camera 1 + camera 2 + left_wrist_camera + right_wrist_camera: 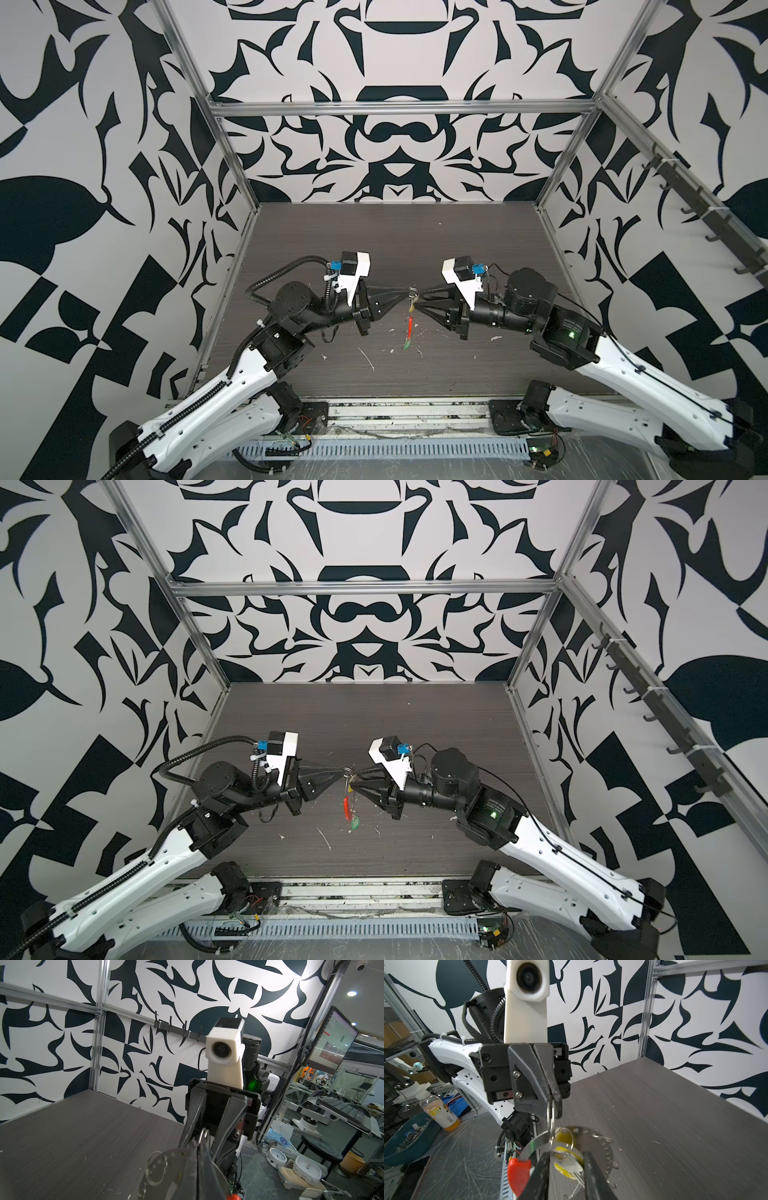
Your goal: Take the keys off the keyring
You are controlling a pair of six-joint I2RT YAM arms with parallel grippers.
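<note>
My left gripper point(553, 1102), reaching in from 9 o'clock, is clamped tight on a small ring point(550, 1114) of the keyring point(534, 1141). My right gripper point(566, 1154), from 3 o'clock, straddles the key point(568, 1166). I cannot tell whether it pinches. The tag point(355, 823) dangles at 6 o'clock.

Showing as matt, finely streaked grey-brown wood-grain across the tabletop point(374, 249), flecked with rough white scraps point(368, 361). Gleaming as smooth, bright flat metal along the keyring point(591, 1134), punched with tiny holes and wearing a glossy red plastic sleeve point(519, 1172). Shining as pale yellowish metal on the key point(571, 1164), capped in yellow plastic. Looking like glossy green plastic on the tag point(354, 823). Appearing as matt black plastic, scuffed at the tips, on the left end effector point(551, 1097) and right end effector point(566, 1154).
</note>
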